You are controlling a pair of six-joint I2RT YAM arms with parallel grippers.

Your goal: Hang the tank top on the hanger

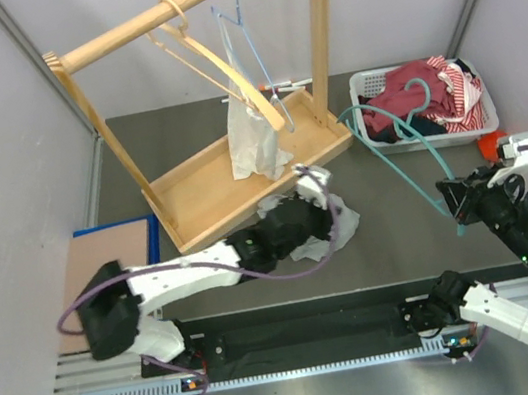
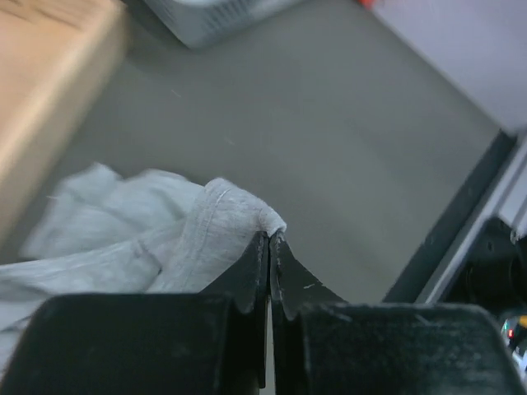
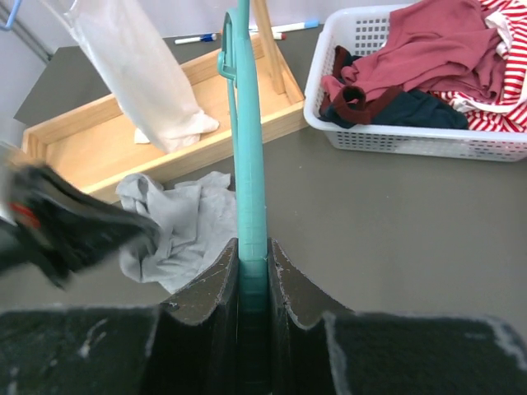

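Observation:
The light grey tank top (image 1: 341,223) lies crumpled on the dark table in front of the wooden rack. My left gripper (image 1: 309,212) lies over it. In the left wrist view the left gripper (image 2: 269,236) is shut on a raised fold of the tank top (image 2: 165,239). My right gripper (image 1: 455,204) is shut on one end of the teal hanger (image 1: 395,160), held above the table with its hook by the basket. In the right wrist view the hanger (image 3: 247,164) rises from the right gripper (image 3: 252,251), with the tank top (image 3: 193,218) beyond it.
A wooden rack (image 1: 240,176) stands at the back with a pale wooden hanger (image 1: 211,59), a light blue wire hanger (image 1: 241,29) and a white plastic bag (image 1: 252,139). A white basket (image 1: 434,141) of red and striped clothes stands at the right. A board (image 1: 102,260) lies at the left.

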